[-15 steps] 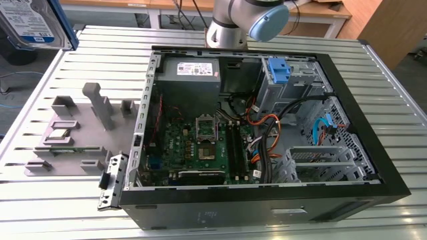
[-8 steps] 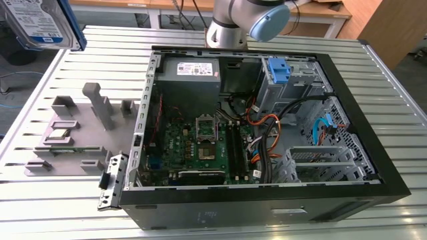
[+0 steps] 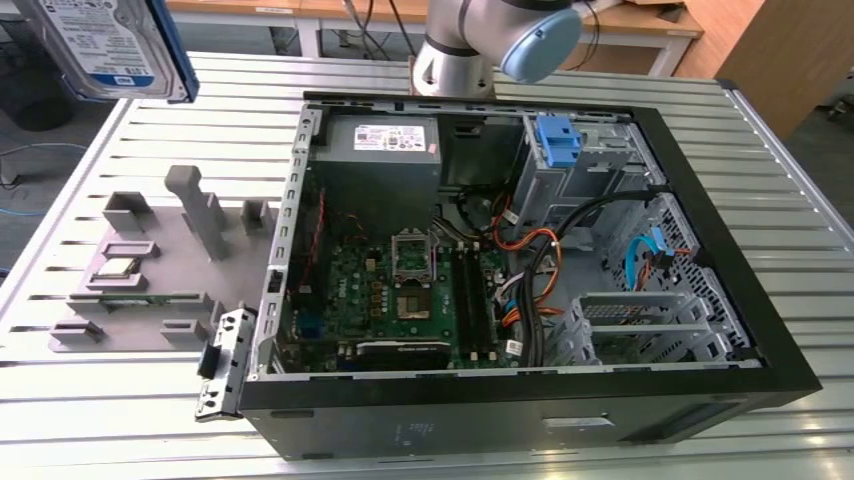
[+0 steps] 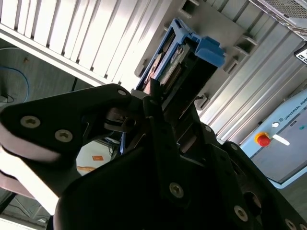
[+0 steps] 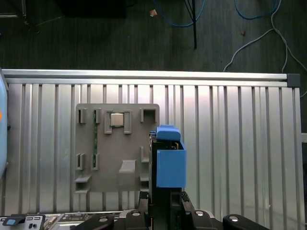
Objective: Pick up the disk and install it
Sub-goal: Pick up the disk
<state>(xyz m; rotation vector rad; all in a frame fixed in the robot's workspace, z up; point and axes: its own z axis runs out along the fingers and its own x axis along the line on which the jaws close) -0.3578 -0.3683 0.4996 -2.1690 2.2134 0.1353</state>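
End effector [image 5: 163, 200] clamps the silver metal disk [image 3: 110, 42] in its blue caddy above the slatted worktop [image 5: 230, 143]; a firm, level hold looks wise.

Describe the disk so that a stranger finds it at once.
Find the open case on the table. At the exterior view's top left, the disk is held in the air. Unlike the grey power supply, it is flat, silver, blue-framed.
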